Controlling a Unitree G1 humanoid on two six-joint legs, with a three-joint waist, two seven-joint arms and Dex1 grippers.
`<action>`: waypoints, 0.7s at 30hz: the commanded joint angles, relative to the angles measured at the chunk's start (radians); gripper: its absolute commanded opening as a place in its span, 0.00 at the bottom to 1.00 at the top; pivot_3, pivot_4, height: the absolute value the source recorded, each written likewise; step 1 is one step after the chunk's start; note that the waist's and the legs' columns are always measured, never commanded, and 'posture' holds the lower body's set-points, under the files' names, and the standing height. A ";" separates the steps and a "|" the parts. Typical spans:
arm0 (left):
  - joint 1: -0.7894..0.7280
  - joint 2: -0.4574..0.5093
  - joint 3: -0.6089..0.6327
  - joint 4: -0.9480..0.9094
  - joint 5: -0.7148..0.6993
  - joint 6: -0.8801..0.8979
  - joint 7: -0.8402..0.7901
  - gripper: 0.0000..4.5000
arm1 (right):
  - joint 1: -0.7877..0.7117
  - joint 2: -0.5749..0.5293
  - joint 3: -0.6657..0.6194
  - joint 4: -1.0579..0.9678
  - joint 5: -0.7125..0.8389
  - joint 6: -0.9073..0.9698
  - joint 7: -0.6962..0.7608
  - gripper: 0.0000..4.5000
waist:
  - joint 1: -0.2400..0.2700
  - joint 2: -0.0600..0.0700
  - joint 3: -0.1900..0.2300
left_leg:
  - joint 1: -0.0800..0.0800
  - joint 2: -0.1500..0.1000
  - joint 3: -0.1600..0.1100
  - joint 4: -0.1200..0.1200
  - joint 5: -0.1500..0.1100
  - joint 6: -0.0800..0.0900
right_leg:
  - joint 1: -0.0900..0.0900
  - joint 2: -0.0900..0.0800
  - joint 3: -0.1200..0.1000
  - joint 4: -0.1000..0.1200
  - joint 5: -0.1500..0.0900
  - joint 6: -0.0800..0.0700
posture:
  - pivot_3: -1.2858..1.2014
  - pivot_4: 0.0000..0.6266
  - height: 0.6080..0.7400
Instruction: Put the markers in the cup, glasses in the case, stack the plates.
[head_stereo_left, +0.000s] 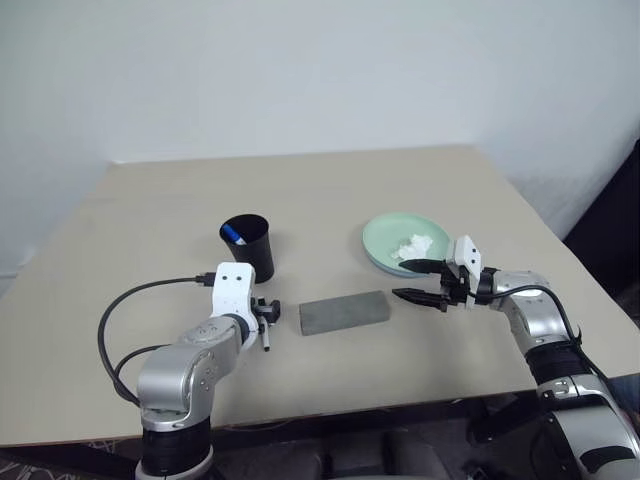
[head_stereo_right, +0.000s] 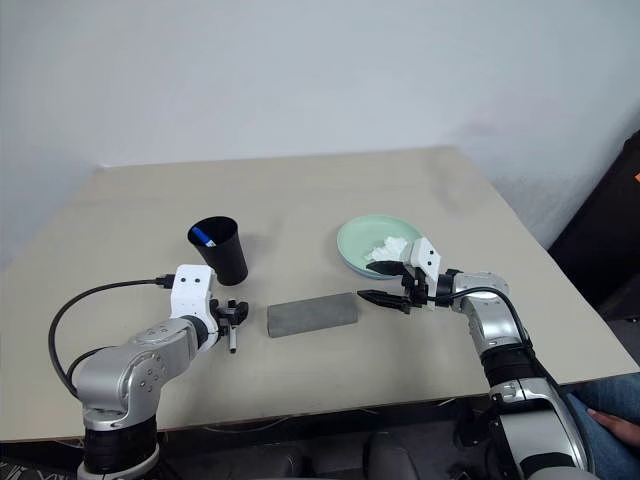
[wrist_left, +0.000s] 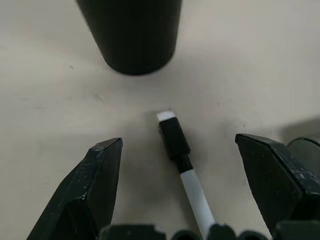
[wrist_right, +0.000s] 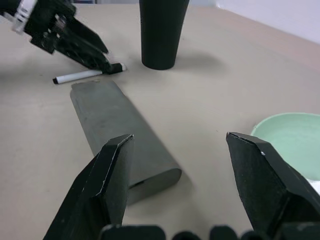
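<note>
- Left gripper open, straddling the black-capped marker lying on the tabletop, lower left of the head view.
- Right gripper open and empty, centre-right, facing the closed grey case.

I can read no text, label, brand, number or sign anywhere here: nothing on my cup, the grey case, the black-capped marker or the mint green plate.

Even, soft overhead light is washing the scene; cup and case are casting faint shadows on the table. Wrist views are blurring at near fingertips; no glare.
</note>
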 joint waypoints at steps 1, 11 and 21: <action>-0.042 0.001 -0.017 0.025 0.021 -0.024 -0.012 0.85 | 0.001 -0.005 -0.033 -0.066 0.027 0.008 -0.023 0.71 | 0.000 0.000 0.000 | 0.000 0.000 0.000 0.000 0.000 0.000 | 0.000 0.000 0.000 0.000 0.000 0.000 | 0.52 0.00 1.00; -0.084 -0.033 -0.001 0.125 0.041 -0.015 -0.016 0.85 | 0.061 0.002 -0.045 -0.161 0.030 0.041 -0.076 0.71 | 0.000 0.000 0.000 | 0.000 0.001 0.000 -0.001 0.000 -0.001 | 0.000 0.001 0.001 0.000 0.000 0.000 | 0.52 0.00 1.00; -0.087 -0.043 0.017 0.143 0.059 -0.033 -0.036 0.20 | 0.071 0.002 -0.046 -0.187 0.029 0.061 -0.092 0.71 | 0.001 0.000 0.000 | 0.000 0.001 0.000 -0.001 0.000 -0.001 | 0.000 0.002 0.001 0.000 0.000 0.000 | 0.52 0.00 1.00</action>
